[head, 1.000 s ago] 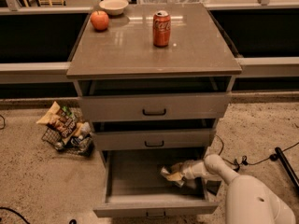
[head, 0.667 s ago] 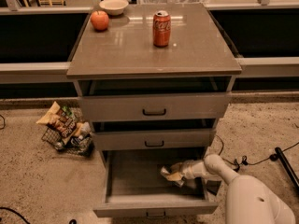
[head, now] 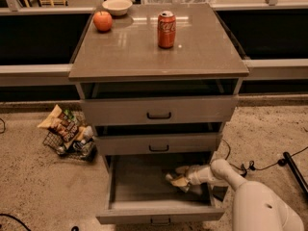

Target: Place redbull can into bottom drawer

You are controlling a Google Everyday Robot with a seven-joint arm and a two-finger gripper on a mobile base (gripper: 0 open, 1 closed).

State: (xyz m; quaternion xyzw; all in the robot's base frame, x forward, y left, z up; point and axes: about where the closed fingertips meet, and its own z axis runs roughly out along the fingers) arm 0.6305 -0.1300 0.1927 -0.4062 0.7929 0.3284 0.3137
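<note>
Arm is reaching into the open bottom drawer [head: 159,214], with the tool [head: 179,179] sitting low over the drawer floor on its right side. The tool is released. Redbull can isn't showing apart from the tool's pale tip; probably it's right there inside the drawer. Doing this well likely means resting the can on the drawer floor before letting go, then backing out under the middle drawer [head: 159,143]. Desk [head: 144,52] is carrying a Coca-Cola can [head: 166,29], apple [head: 102,21] and bowl [head: 117,6]. Snack basket [head: 67,134] is lying on the speckled floor at left, cables [head: 250,166] at right.
</note>
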